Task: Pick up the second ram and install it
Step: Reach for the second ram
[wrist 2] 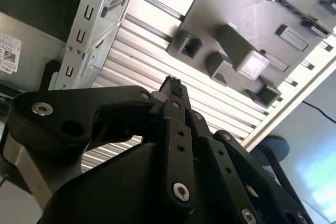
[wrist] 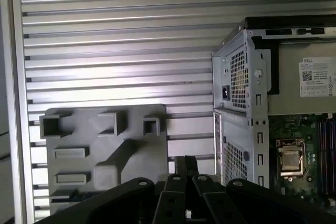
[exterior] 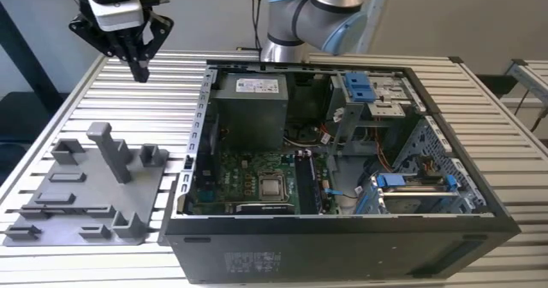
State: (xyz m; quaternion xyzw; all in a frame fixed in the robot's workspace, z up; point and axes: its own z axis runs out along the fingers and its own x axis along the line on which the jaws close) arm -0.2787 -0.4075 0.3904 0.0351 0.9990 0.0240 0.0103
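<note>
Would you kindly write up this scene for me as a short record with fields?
gripper: fingers closed together, nothing seen between them; raised over the table, off the exterior view's left of the case
computer case: lying on the table with its open side up, motherboard exposed
processor: seated on the motherboard inside the case
holder plate: grey, with upright blocks; flat on the table at the exterior view's left of the case
table: slatted metal surface

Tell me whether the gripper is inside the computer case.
No, the gripper hangs over the slatted table, outside the computer case.
</note>
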